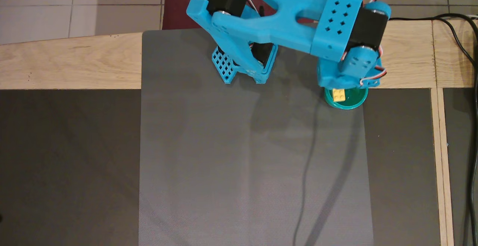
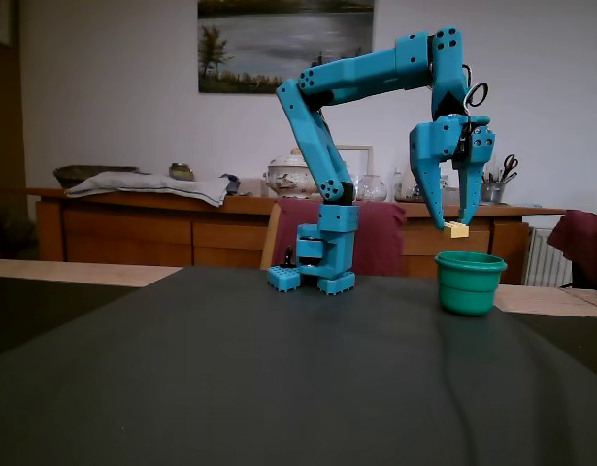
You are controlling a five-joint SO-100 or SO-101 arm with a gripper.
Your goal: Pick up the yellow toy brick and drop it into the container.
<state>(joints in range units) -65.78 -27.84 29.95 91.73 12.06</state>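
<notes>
The yellow toy brick (image 2: 458, 230) hangs between the tips of my blue gripper (image 2: 456, 224), which is shut on it. The gripper points straight down and holds the brick a short way above the teal-green cup (image 2: 470, 282), clear of its rim. In the overhead view the brick (image 1: 339, 95) shows studs-up over the cup's opening, towards its left side. The cup (image 1: 351, 103) stands at the right edge of the grey mat, partly hidden under the wrist. The fingertips themselves are hidden in the overhead view.
The arm's base (image 1: 242, 67) stands at the back of the grey mat (image 1: 254, 164). Black cables (image 1: 463, 52) run along the wooden table's right side. A dark shadow line crosses the mat below the cup. A sideboard and a chair stand behind the table.
</notes>
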